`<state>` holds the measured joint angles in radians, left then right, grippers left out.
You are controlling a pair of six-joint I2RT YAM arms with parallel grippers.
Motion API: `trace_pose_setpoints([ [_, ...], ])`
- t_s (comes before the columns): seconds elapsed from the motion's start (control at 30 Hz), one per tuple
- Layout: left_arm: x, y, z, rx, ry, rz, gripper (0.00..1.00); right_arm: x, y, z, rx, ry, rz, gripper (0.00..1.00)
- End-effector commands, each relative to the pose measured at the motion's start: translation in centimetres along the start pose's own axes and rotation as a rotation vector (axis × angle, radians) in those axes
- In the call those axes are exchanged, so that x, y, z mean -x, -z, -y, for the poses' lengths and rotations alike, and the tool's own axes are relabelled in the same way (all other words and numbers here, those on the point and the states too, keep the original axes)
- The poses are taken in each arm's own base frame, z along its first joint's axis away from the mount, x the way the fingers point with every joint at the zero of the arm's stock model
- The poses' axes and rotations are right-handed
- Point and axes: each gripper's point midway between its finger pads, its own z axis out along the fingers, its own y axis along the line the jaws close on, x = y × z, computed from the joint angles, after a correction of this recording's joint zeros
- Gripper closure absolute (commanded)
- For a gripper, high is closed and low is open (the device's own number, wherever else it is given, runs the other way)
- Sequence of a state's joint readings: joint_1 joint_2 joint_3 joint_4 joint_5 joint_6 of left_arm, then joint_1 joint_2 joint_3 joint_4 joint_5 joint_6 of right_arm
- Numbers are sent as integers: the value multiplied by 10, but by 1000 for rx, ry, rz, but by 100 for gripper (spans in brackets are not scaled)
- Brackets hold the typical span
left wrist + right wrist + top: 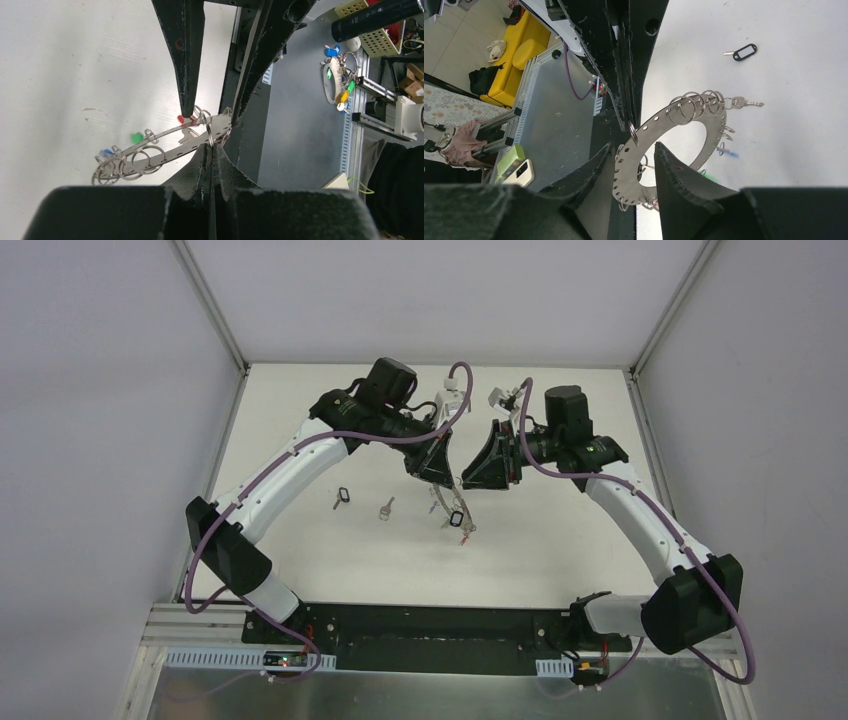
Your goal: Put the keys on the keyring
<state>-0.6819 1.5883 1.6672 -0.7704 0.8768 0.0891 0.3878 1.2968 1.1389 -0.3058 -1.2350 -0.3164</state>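
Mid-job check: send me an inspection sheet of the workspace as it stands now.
Surface: white table, only the job's things on it.
Job's things: keyring, a flat perforated band strung with small rings, held up between the arms; black-tagged key and plain key loose on the table.
Clutter: phone, green box and a bunch of keys on the grey surface beside the table.
Grippers: left gripper shut on the keyring by one small ring; right gripper astride the band, contact unclear.
Cables: purple cables along both arms.
Surroundings: white walls; yellow sofa beyond.
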Motion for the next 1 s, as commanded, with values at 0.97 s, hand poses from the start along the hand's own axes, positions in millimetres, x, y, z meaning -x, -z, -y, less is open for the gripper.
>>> trace_pose_setpoints([
  [0.97, 14, -6, 22, -117, -8, 32, 100, 12, -6, -15, 66, 16, 25, 99],
])
